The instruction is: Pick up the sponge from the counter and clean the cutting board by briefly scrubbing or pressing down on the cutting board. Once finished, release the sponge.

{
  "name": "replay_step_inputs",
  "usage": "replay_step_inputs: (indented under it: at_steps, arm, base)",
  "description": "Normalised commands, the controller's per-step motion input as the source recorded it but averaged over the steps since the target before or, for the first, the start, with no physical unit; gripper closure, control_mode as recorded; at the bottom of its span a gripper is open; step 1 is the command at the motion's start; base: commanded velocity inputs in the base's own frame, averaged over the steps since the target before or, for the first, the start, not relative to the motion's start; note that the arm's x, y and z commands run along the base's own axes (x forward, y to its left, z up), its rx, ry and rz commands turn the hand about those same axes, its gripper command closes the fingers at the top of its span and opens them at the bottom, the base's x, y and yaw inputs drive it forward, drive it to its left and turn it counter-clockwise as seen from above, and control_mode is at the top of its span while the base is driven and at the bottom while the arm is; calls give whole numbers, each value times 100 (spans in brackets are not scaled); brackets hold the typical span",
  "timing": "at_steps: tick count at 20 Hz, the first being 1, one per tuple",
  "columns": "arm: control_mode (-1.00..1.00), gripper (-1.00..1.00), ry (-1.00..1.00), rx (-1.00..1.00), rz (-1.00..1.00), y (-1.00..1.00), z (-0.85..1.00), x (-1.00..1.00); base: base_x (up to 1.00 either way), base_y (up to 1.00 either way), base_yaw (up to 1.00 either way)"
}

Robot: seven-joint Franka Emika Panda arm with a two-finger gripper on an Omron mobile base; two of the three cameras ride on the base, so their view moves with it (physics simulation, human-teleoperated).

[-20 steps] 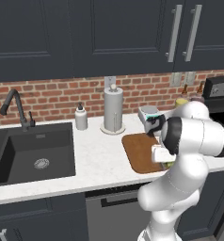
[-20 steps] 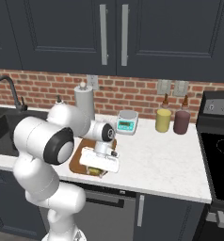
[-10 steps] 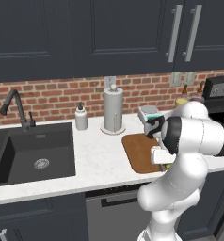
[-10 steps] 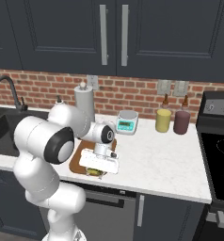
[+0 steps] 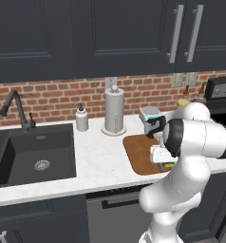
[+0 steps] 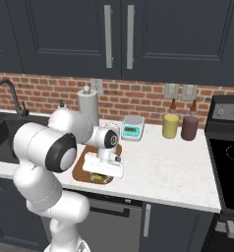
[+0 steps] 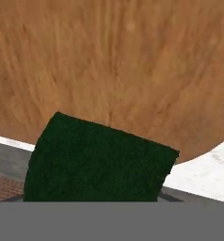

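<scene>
The step in hand looked to be the scrub itself, and doing it well would mean pressing the small yellow-green sponge with its dark green scrubbing face flat and straight down onto the flat brown wooden cutting board with rounded corners, making a short stroke that stayed inside the board's edge, and only then letting go. In the hand view the dark green face sat at the lower middle of the frame with wood grain across the top and a rounded board corner and white stone at the lower right, so the sponge seemed close to that corner; a stroke toward the board's middle would be the safer choice. The pincer appeared closed on the sponge, a sliver of yellow-green showing under the hand at the lower centre of the right base view. The white arm was folded tightly, elbow high, wrist bent down, the hand low over the near edge of the board on the white speckled stone desk.
</scene>
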Motion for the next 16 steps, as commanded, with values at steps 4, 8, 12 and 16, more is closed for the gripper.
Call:
replay_step_inputs:
  at_steps: [4,8,12,16]
  arm:
    - [-100,100,-2,0,0,0,0,38]
    - [-100,100,0,0,0,0,0,39]
    - [-100,100,0,0,0,0,-14,56]
    - [-100,100,0,0,0,0,-26,59]
  base:
    - [0,0,0]
    - [0,0,0]
    - [0,0,0]
    - [0,0,0]
